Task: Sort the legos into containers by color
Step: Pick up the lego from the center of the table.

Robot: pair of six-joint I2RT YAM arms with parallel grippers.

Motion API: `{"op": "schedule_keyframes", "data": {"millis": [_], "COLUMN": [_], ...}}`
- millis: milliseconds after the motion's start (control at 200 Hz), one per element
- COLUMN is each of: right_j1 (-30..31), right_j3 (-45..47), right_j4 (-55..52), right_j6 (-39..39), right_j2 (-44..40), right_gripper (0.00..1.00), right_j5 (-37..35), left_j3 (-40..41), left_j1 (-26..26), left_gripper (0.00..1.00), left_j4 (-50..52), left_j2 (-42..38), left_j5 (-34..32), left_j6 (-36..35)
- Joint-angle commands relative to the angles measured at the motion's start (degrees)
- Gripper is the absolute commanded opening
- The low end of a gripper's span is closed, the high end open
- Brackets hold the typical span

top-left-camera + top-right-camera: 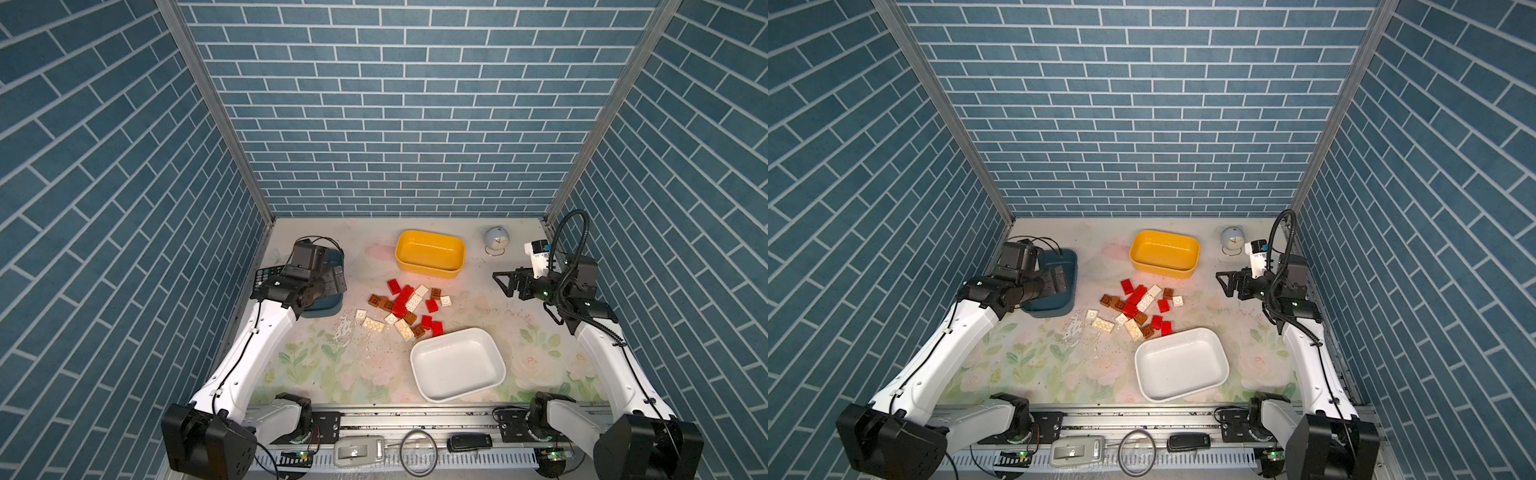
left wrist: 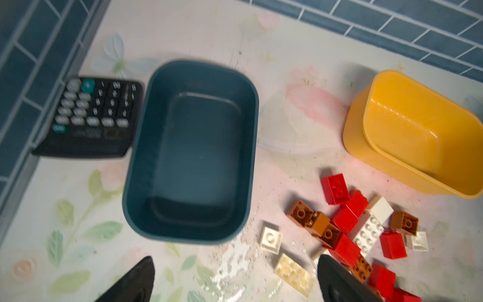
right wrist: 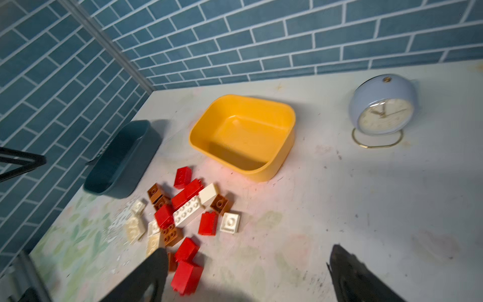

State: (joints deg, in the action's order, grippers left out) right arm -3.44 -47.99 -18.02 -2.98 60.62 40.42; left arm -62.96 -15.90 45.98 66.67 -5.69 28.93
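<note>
Floral desk [image 1: 316, 365], blue-tiled walls. Noting legos [image 1: 405, 305] lying loose mid-desk, between yellow tub [image 1: 428, 272] and white tub [image 1: 457, 365]; teal tub [image 2: 190, 146] sitting at left. Finding left jaws hanging wide over teal tub, right jaws gaping near clock [image 1: 496, 241], both holding nothing.

I see glossy hard-plastic legos [image 3: 187, 211]; the yellow tub [image 3: 243, 136] is smooth, shiny plastic, and my flowered tabletop [image 3: 366, 209] looks matt and scuffed.

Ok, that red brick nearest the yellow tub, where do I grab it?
Best pinch the red brick by its two long sides, coming straight down: it lies flat at the pile's edge, those sides look clear, one end nearly meets another red brick.
</note>
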Motion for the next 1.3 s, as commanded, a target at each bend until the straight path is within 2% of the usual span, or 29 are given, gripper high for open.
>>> {"op": "schedule_keyframes", "data": {"millis": [0,240,380,545,710,860,1020,1110,1295], "right_j1": [0.05,1.32,2.68,5.56,9.26,12.50,13.81,14.04,14.34], "right_j3": [-1.76,-1.43,-1.29,-1.45,-2.47,-3.74,-4.04,-4.13,-4.32], "right_j4": [-10.84,-15.38,-16.85,-17.32,-18.68,-20.42,-21.17,-21.82,-22.67], "right_j6": [3.59,3.68,3.65,3.12,3.16,3.94,4.21,4.47,4.74], "right_j2": [-0.06,0.27,0.11,0.09,0.64,2.03,2.57,2.77,2.90], "right_gripper": [0.96,0.96,0.96,0.98,0.98,0.99,0.99,0.99,0.99], "right_j5": [7.69,9.94,9.83,8.91,7.82,7.48,6.62,6.43,6.33], "left_j3": [-2.01,-3.93,-2.58,-1.63,-2.70,-3.71,-5.00,-5.27,-5.60], "left_j1": [-3.76,-12.21,-15.81,-17.98,-18.92,-18.85,-17.96,-16.80,-14.87], "left_gripper": [0.97,0.95,0.92,0.87,0.84,0.83,0.79,0.73,0.70], "left_j4": [11.10,18.69,13.63,5.53,2.89,-0.73,-0.74,-1.21,-2.51], "left_j2": [1.34,8.06,11.70,16.80,22.91,26.84,30.94,32.51,34.38], "left_j5": [-1.55,-4.85,-4.85,-6.11,-7.38,-5.38,-1.52,-0.11,3.17], "left_j6": [10.76,24.77,29.92,28.86,22.44,7.71,-3.06,-6.39,-11.91]}}
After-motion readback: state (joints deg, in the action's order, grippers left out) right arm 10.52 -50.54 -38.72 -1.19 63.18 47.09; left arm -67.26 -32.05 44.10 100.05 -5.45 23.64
